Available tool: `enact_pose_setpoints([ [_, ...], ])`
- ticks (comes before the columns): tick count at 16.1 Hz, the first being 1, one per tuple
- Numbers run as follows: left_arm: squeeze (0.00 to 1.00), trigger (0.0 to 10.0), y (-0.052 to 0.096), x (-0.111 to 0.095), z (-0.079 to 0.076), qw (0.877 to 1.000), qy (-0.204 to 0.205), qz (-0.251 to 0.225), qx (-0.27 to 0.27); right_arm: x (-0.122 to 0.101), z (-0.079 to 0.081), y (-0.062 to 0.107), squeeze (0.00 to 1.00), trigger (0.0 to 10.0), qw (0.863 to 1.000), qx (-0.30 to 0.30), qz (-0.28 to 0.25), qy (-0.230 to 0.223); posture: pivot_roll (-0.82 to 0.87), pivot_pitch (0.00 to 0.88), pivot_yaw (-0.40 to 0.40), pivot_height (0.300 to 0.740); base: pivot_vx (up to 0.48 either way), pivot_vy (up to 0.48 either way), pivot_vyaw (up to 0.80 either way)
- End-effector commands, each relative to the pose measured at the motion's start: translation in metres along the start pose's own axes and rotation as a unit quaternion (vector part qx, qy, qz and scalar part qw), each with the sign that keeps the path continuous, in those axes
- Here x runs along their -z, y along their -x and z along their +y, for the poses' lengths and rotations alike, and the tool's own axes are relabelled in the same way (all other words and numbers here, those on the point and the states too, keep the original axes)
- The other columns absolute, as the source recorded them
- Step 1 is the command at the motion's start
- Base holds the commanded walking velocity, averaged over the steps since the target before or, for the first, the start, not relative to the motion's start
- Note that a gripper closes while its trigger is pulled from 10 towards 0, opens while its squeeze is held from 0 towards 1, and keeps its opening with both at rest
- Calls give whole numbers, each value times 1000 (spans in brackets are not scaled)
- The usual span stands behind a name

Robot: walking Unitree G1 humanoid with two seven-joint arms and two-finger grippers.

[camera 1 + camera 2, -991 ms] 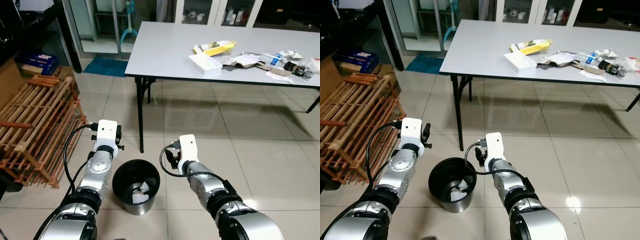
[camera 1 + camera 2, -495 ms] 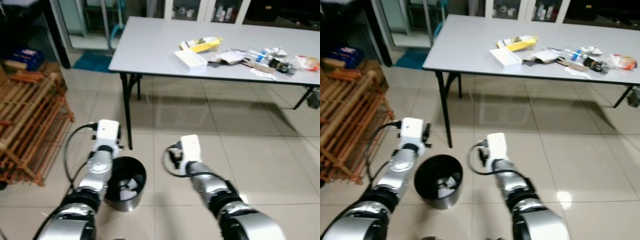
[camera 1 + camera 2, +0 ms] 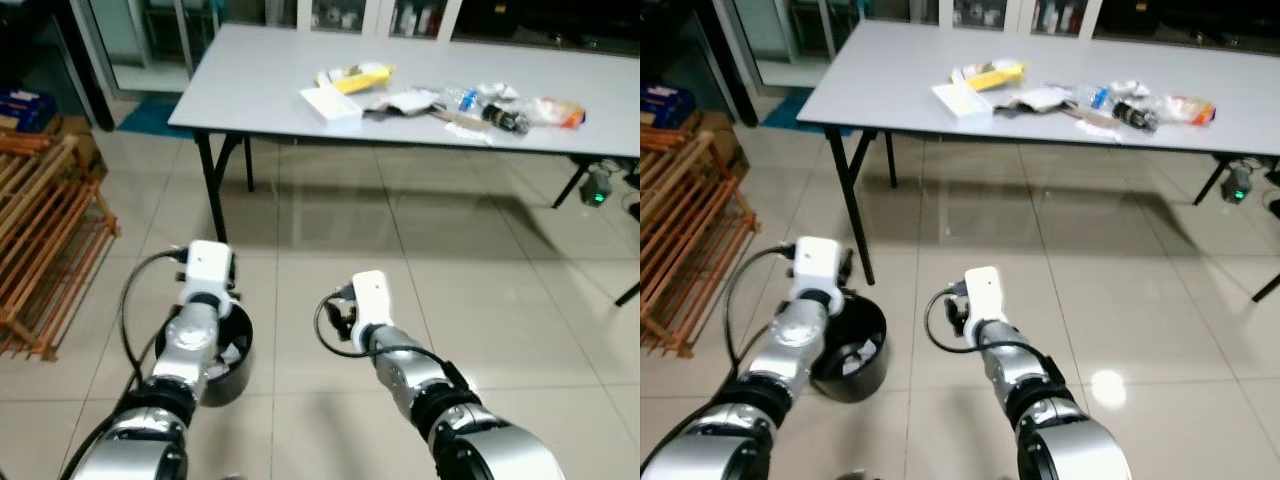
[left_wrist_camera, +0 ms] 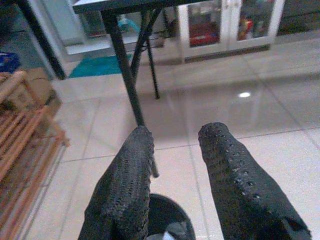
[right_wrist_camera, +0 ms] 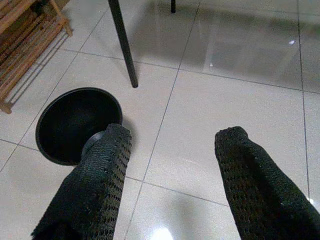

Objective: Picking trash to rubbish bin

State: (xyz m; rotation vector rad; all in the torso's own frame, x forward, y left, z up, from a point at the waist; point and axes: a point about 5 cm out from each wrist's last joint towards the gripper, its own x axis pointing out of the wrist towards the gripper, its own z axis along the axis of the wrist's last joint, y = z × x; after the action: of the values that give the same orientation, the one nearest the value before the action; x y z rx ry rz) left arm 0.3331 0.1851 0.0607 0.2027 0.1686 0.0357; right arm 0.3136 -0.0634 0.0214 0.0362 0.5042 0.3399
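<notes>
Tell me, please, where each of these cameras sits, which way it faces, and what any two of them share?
Left eye view: head, looking down and forward at table, trash, both silver arms.
Right eye view: its stereo twin, same scene.
Left wrist view: along left gripper, open, toward a table leg.
Right wrist view: along right gripper, open, down at floor tiles.
Shared: the black rubbish bin shows in every view.
</notes>
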Motion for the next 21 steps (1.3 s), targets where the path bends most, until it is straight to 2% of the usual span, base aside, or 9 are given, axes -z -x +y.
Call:
enact_pose_setpoints([
  [1, 0, 10000, 0, 0, -11, 1000, 4, 2, 12, 0, -6, 1, 0, 10000, 1000, 9, 1, 1, 42, 35, -34, 737, 0, -326, 0],
  [19, 0, 10000, 0, -1, -11, 1000, 4, 1, 12, 0, -6, 1, 0, 10000, 1000, 9, 1, 2, 41, 34, -34, 737, 0, -322, 0],
  [20, 0, 10000, 1, -4, -26, 999, 38, -6, 29, -20, -19, 1, 0, 10000, 999, 26, -43, -12, 38, 24, -28, 737, 442, 0, 0],
  [21, 0, 10000, 2, -4, -31, 998, 48, -7, 34, -25, -23, 1, 0, 10000, 998, 30, -55, -15, 36, 20, -27, 737, 446, 0, 0],
])
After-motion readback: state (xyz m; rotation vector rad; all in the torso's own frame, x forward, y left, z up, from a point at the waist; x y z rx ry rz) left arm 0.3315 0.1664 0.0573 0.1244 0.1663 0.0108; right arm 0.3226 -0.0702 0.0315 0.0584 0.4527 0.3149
